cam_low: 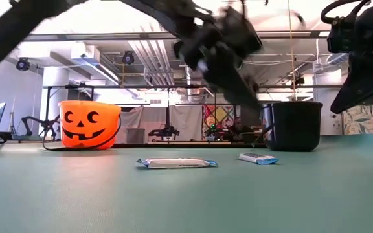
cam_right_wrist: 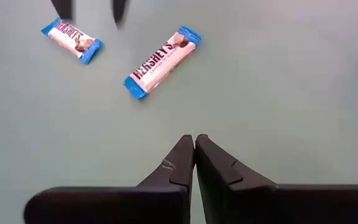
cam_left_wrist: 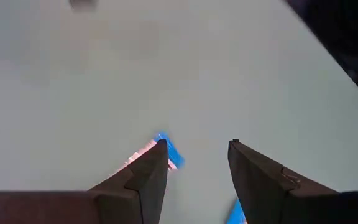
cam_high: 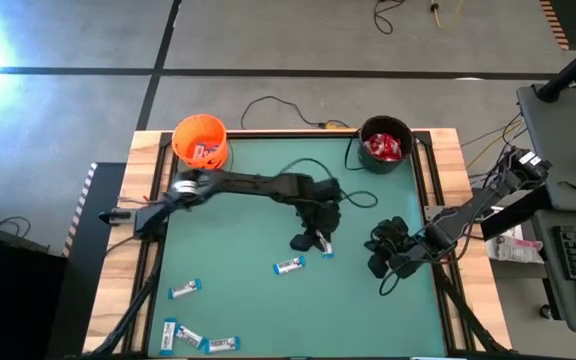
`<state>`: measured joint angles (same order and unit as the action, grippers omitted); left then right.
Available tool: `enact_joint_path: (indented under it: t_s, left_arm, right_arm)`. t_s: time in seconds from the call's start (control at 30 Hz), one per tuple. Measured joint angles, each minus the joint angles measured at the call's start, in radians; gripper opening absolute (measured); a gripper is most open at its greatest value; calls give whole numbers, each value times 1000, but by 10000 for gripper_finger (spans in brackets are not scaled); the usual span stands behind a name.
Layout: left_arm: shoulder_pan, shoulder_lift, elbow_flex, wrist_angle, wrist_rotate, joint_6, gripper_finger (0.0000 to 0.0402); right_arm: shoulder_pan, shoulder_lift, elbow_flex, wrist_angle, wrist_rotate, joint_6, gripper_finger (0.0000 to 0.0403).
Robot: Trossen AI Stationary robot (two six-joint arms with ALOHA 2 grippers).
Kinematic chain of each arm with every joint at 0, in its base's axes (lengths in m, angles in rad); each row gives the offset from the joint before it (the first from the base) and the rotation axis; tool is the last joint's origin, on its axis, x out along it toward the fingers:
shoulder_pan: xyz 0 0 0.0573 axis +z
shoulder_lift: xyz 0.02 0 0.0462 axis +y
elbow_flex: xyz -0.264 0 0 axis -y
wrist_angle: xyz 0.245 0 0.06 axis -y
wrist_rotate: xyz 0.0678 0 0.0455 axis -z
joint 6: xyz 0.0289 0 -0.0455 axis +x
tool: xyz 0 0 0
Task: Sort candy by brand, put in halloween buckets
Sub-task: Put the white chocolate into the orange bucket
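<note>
My left gripper (cam_high: 320,240) (cam_left_wrist: 197,144) is open and hangs just above the table's middle, over a light blue-and-white bar (cam_high: 325,250) (cam_right_wrist: 73,37). One blue end of that bar (cam_left_wrist: 166,148) shows beside one finger. A second bar (cam_high: 288,265) (cam_right_wrist: 160,59) lies flat close by. My right gripper (cam_high: 376,258) (cam_right_wrist: 194,138) is shut and hovers right of both bars, pointing at them. The orange bucket (cam_high: 200,140) (cam_low: 89,124) holds bars. The black bucket (cam_high: 385,143) (cam_low: 293,126) holds red packets (cam_high: 384,148).
More blue-and-white bars lie toward the near left corner (cam_high: 185,289) (cam_high: 183,335) (cam_high: 223,344). Both buckets stand at the far edge, and a black cable (cam_high: 313,165) lies between them. Wooden borders frame the green mat (cam_high: 248,230).
</note>
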<state>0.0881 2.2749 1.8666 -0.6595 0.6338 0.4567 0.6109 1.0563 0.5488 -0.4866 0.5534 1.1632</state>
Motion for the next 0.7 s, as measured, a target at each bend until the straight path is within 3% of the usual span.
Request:
enact_joint_path:
  t_s: [0.13, 0.27, 0.4, 0.57, 0.7]
  left_arm:
    - [0, -177, -323, 400, -53, -31, 154]
    - [0, -203, -512, 690, -206, -69, 154]
    - [2, -173, -523, 693, -165, -22, 156]
    - [15, -114, -452, 675, -85, -38, 180]
    - [18, -79, -379, 558, -91, 38, 212]
  right_arm:
    - [0, 8, 0, 5, 22, -20, 9]
    - [-2, 8, 0, 5, 24, -41, 9]
    - [-2, 9, 0, 7, 24, -45, 9]
    - [-2, 12, 0, 30, 25, -45, 9]
    - [-2, 12, 0, 29, 24, -30, 9]
